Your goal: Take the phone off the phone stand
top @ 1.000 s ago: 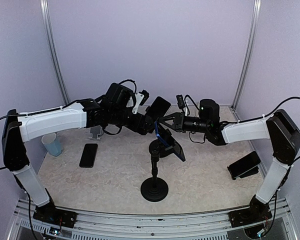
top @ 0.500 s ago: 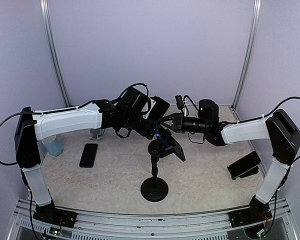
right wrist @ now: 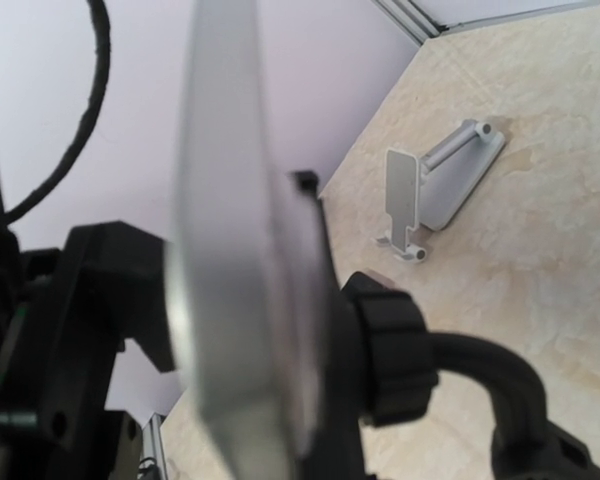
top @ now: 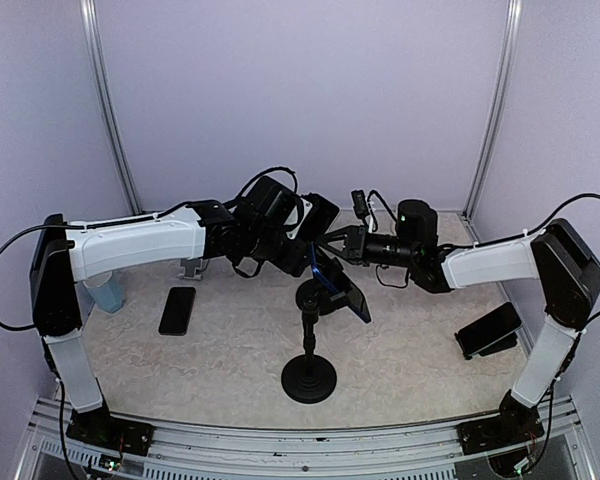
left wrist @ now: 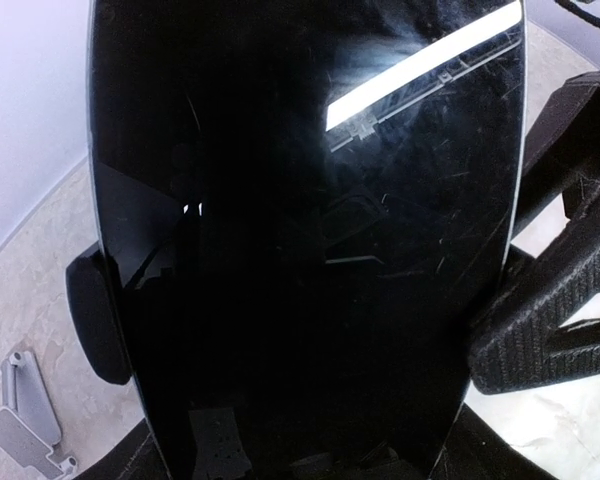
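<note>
The phone [top: 338, 285], dark with a blue edge, sits tilted in the clamp of the black phone stand [top: 309, 381] at mid-table. My left gripper [top: 308, 250] is at the phone's upper left end. In the left wrist view the phone's black screen [left wrist: 310, 250] fills the space between its jaws and a finger shows at each side. My right gripper [top: 328, 245] comes in from the right and is shut on the stand's clamp at the phone's side; one ribbed finger [left wrist: 550, 320] shows there. The right wrist view sees the phone [right wrist: 245, 250] edge-on, with the clamp's knob [right wrist: 390, 345] behind it.
A second dark phone [top: 177, 310] lies flat at the left, near a pale blue cup [top: 105, 290]. A small grey folding stand [top: 191, 266] rests behind them. Another black phone on a low holder [top: 488, 330] stands at the right.
My left arm has swung right, bringing its gripper over the phone's upper end, and its jaws have narrowed. The right arm, phone and stand have not moved.
</note>
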Action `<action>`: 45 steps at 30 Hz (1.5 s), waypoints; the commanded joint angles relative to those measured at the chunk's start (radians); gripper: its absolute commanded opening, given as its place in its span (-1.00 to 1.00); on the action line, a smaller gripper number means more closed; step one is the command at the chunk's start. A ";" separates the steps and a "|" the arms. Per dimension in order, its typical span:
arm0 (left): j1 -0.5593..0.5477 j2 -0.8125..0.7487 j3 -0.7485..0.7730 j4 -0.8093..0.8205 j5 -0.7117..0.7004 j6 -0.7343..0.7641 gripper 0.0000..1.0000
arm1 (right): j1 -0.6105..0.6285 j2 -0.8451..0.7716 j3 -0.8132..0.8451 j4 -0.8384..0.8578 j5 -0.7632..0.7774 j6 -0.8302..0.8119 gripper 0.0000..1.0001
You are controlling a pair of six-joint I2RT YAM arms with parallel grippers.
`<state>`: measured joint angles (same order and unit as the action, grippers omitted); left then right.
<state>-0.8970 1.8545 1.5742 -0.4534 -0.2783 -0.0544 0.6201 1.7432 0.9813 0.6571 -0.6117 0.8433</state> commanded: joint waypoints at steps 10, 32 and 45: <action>0.197 -0.052 -0.041 -0.006 -0.155 -0.147 -0.08 | 0.010 -0.090 -0.064 0.070 -0.042 -0.037 -1.00; 0.239 -0.139 -0.140 0.126 0.139 -0.145 -0.30 | 0.006 -0.093 -0.073 0.072 -0.040 -0.040 -1.00; 0.272 -0.177 -0.160 0.170 0.295 -0.135 -0.38 | 0.006 -0.088 -0.069 0.065 -0.039 -0.048 -1.00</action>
<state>-0.7555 1.7351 1.4204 -0.3191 0.1730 -0.1051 0.6338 1.7134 0.9375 0.7063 -0.5816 0.8227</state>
